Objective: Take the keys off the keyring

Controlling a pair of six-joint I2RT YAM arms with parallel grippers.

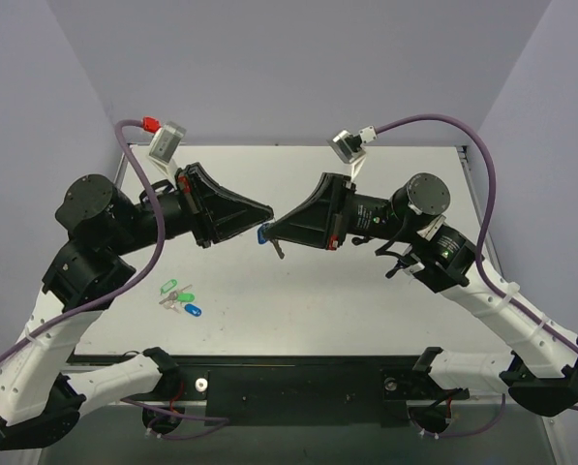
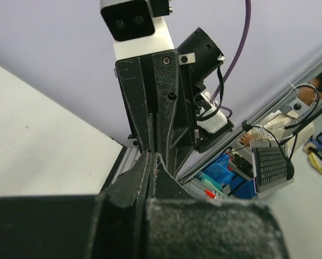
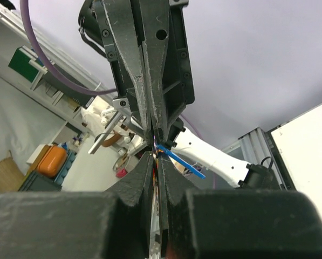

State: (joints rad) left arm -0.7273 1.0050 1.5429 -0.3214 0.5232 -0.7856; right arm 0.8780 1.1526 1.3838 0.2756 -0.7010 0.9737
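My two grippers meet tip to tip above the middle of the table. The right gripper [image 1: 270, 231] is shut, and the light-blue tag of the keyring [image 1: 262, 233] sticks out at its tips. In the right wrist view the tag [image 3: 182, 162] shows edge-on, slanting away from the shut right gripper [image 3: 157, 153]. A small dark key [image 1: 280, 253] hangs just below these tips. The left gripper [image 1: 271, 208] is shut, its tips against the right gripper's. In the left wrist view its jaws [image 2: 152, 155] are pressed together and I see nothing between them.
A bunch of green tags [image 1: 176, 293] and a dark blue tag [image 1: 193, 310] lies on the white table [image 1: 366, 300] at the front left. The black base bar [image 1: 298, 378] runs along the near edge. Purple cables loop over both arms.
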